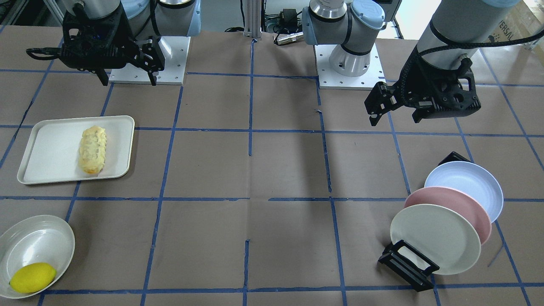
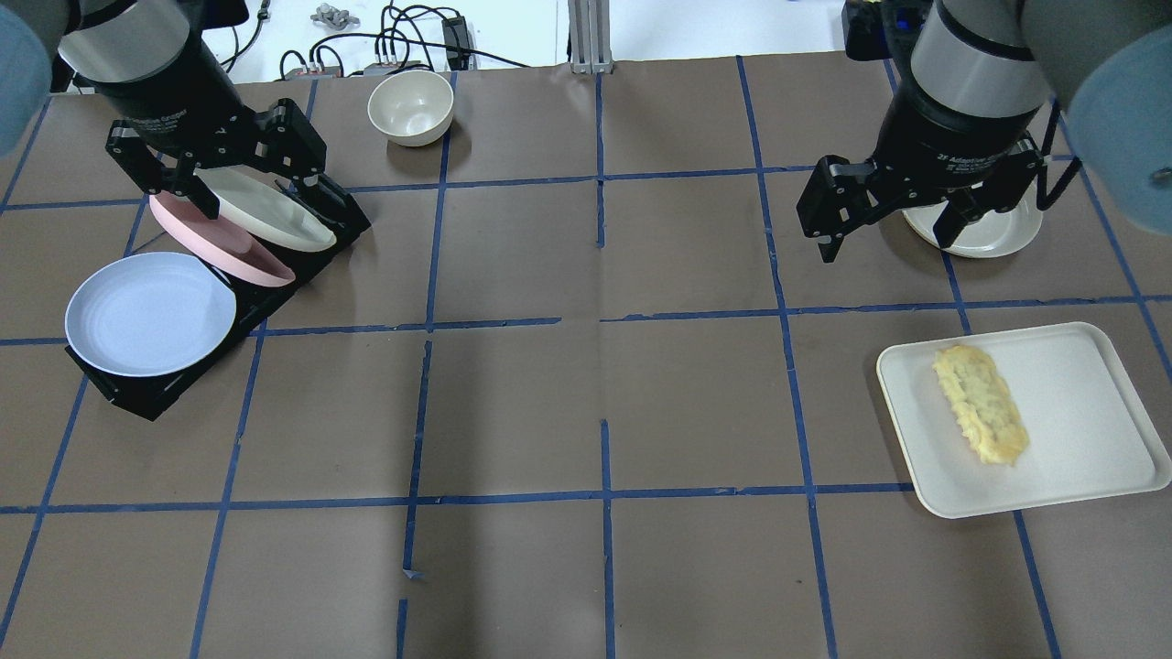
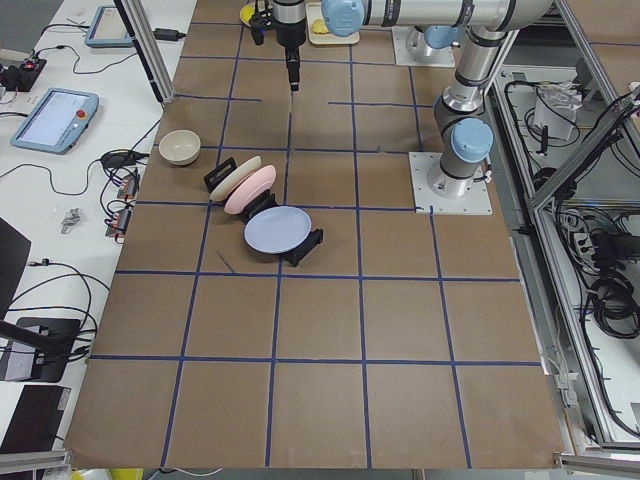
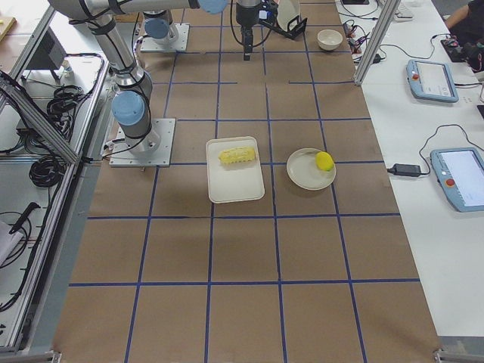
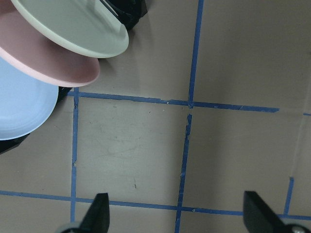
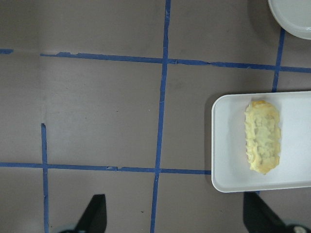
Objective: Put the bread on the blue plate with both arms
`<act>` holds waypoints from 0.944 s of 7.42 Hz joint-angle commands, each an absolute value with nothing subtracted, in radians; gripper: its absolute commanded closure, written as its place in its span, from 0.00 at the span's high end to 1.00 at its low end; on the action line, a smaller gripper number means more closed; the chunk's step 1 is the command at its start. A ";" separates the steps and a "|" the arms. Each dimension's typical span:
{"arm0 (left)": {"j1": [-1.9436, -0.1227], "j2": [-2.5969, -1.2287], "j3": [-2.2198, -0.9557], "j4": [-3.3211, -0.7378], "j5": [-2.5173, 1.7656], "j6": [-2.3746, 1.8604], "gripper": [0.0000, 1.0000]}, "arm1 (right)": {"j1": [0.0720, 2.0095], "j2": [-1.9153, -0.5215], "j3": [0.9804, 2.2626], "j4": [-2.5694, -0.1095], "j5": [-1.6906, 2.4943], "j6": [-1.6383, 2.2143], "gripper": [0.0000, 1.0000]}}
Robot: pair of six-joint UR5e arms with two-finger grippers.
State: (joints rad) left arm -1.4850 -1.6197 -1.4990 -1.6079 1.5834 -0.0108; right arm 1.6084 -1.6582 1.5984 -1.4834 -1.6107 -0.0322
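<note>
The bread lies crosswise on an off-white tray on my right side; it also shows in the front view and the right wrist view. The blue plate leans in a black rack on my left side, nearest me, and shows in the front view and at the left edge of the left wrist view. My left gripper hangs open and empty above bare table to the right of the rack. My right gripper hangs open and empty, beyond the tray.
A pink plate and an off-white plate stand in the same rack behind the blue one. A lemon lies in an oval dish beyond the tray. A small bowl sits at the far edge.
</note>
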 commanded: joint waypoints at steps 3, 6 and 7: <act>-1.467 -1.582 -1.506 -1.618 1.624 0.120 0.97 | 1.609 -1.658 1.598 -1.482 -1.609 -0.031 1.00; -1.227 -1.629 -1.480 -1.625 1.632 0.347 0.99 | 1.580 -1.654 1.737 -1.581 -1.603 -0.213 1.00; -1.147 -1.650 -1.467 -1.624 1.632 0.451 0.99 | 1.515 -1.666 1.822 -1.695 -1.615 -0.289 1.00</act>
State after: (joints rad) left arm -1.2513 -1.6276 -1.4789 -1.6262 1.6329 0.3253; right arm 1.5733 -1.6581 1.7237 -1.5781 -1.6058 -0.1784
